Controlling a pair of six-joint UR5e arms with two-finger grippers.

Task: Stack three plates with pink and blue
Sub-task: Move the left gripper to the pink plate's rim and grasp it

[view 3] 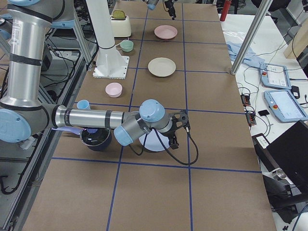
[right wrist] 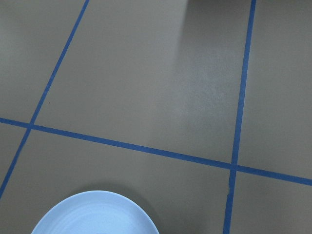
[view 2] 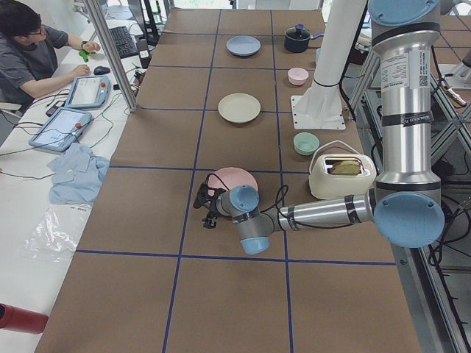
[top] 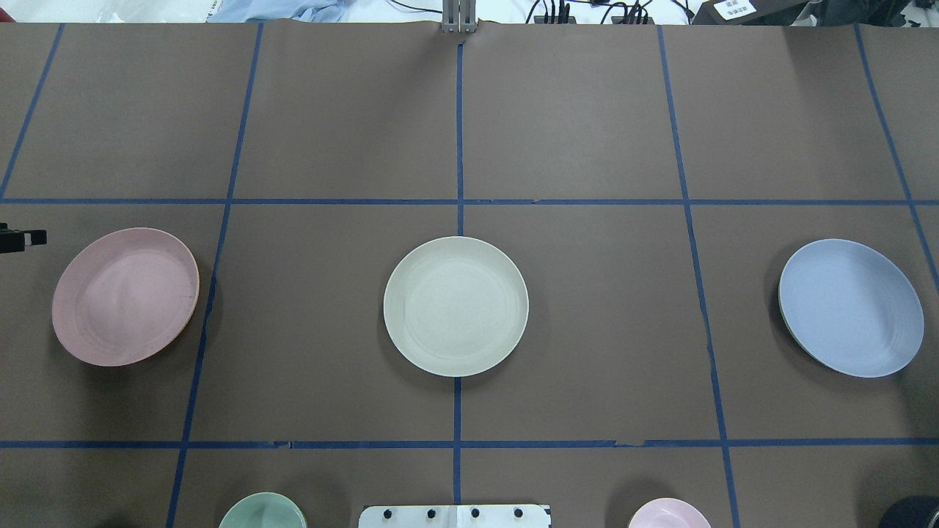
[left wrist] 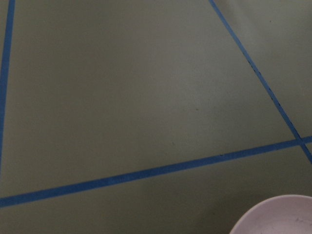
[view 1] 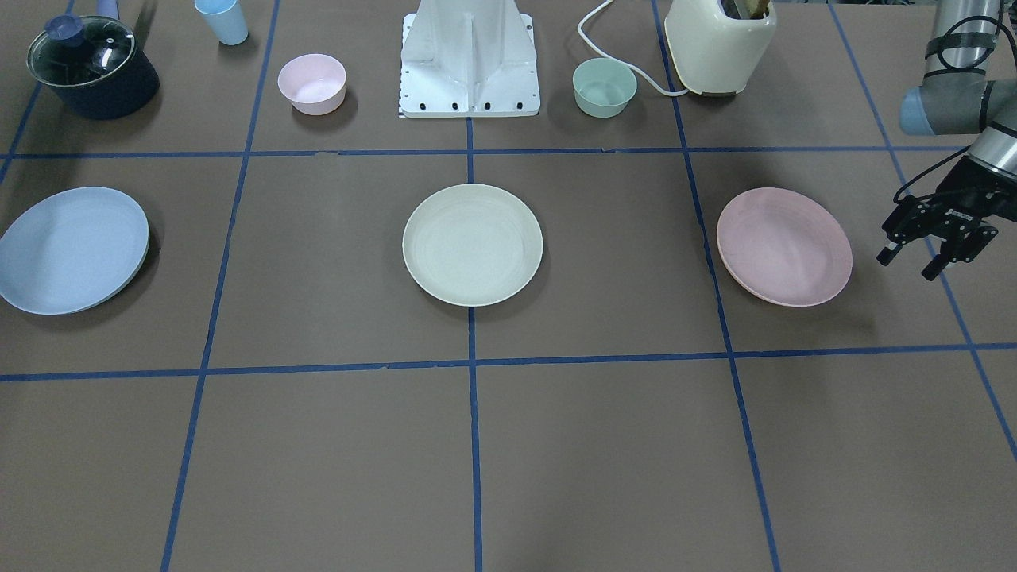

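Nothing is stacked yet: from the front, the pink plate (view 1: 784, 247) is lying at the cream plate's (view 1: 473, 245) 3 o'clock, the blue plate (view 1: 73, 249) at its 9. My left gripper (view 1: 912, 262) is hovering empty, fingers apart, at the pink plate's 3 o'clock, and I judge it is needing that rim next. My right gripper (view 3: 175, 137) is spread.

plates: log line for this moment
stage: unstacked | pink plate, cream plate, blue plate apart | left gripper open beside pink | right gripper by blue, open

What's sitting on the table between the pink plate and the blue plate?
One cream plate, midway between the pink plate and blue plate, clearest in the overhead view.
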